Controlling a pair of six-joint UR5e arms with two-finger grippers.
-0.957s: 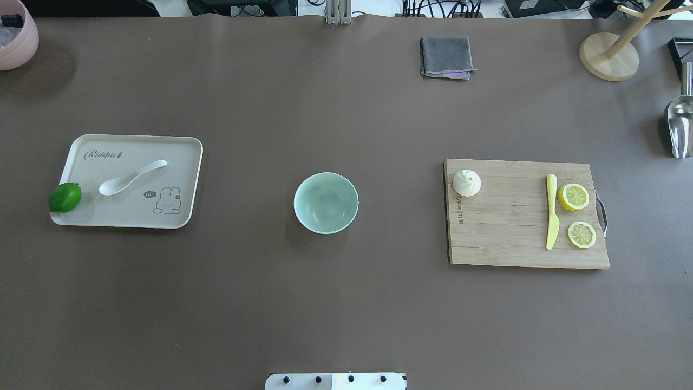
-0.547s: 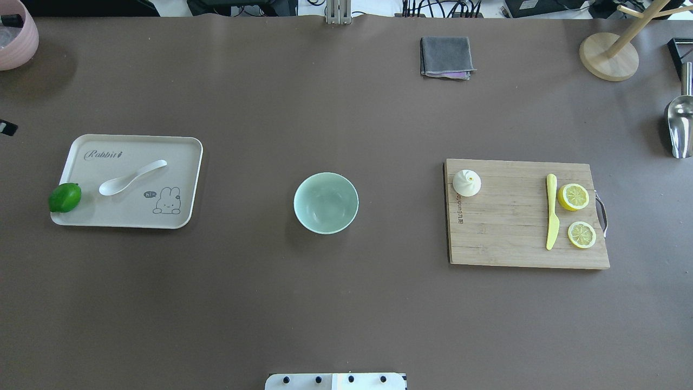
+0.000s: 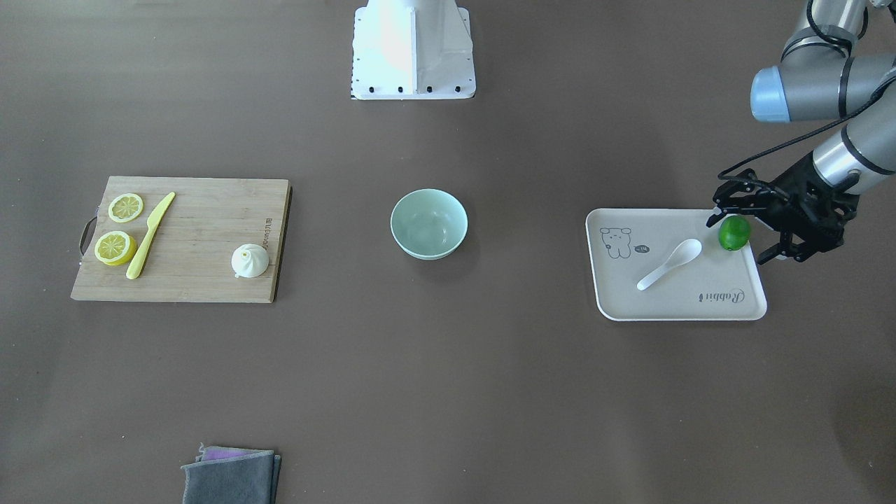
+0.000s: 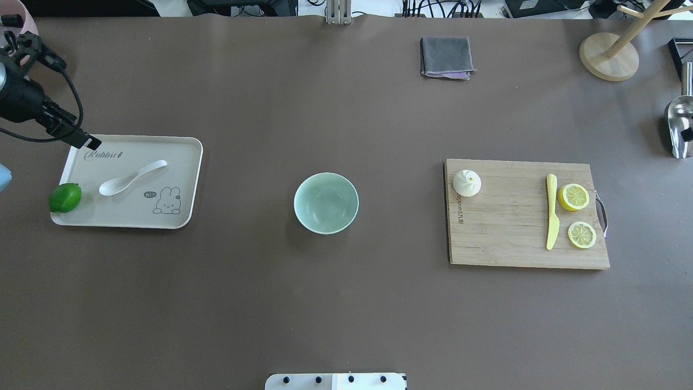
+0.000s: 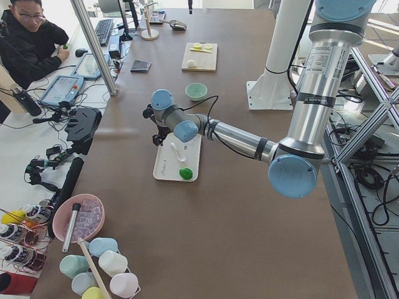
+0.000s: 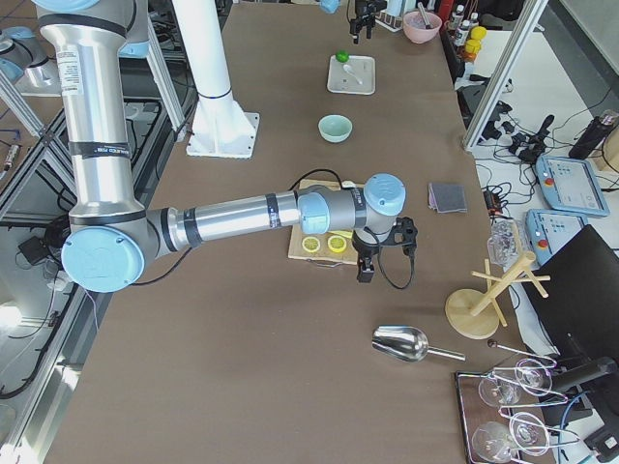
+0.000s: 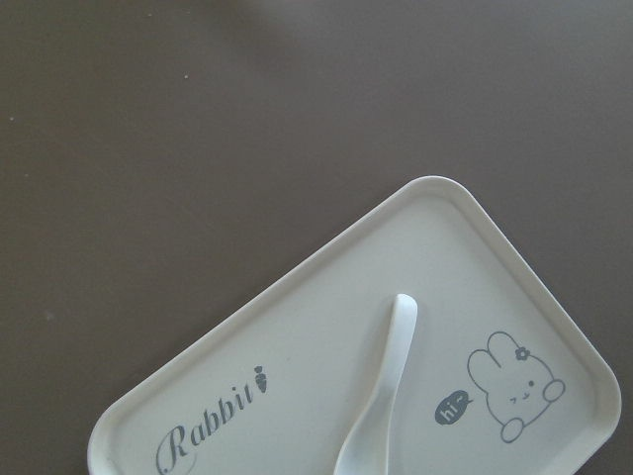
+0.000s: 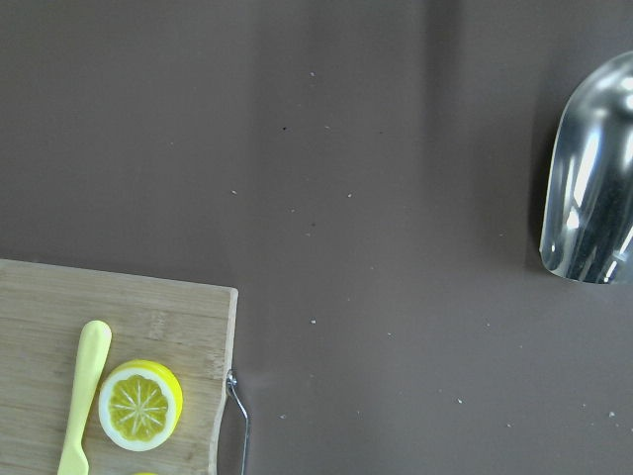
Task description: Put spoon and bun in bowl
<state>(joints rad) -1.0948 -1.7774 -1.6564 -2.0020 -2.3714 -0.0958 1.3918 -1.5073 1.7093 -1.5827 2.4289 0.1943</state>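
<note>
Spoon [image 4: 131, 177] lies flat on the beige rabbit tray [image 4: 135, 216], well off to one side of the bowl [image 4: 326, 202], the robot's left side. Its scoop end points away from the bowl and its handle tip is the nearer end. Not in the bowl yet. Bun [image 4: 466, 182] sits upright, pleats up, on the wooden cutting board [image 4: 509, 238] on the bowl's other side, at the board end nearest the bowl; also not in the bowl. The bowl stands upright on the brown table [image 4: 346, 314] between tray and board, apart from both. Lime [image 4: 65, 197] sits at the tray end farthest from the bowl, near the spoon's scoop, not touching it. Left gripper [image 3: 740, 239] hovers at that same far end of the tray. In the front view its black fingers [image 3: 742, 198] are spread apart with the lime showing between them; its height above the lime is unclear. Yellow knife [image 4: 551, 211] and two lemon halves [image 4: 573, 196] lie at the board end away from the bowl. Right gripper [image 6: 365, 269] hangs just past that end, between the board and the metal scoop [image 4: 679, 127]. It shows only from the side, so I can't tell if its fingers are apart or together. Grey folded cloth [image 4: 446, 56] lies well beyond the bowl, toward the operators' edge.
</note>
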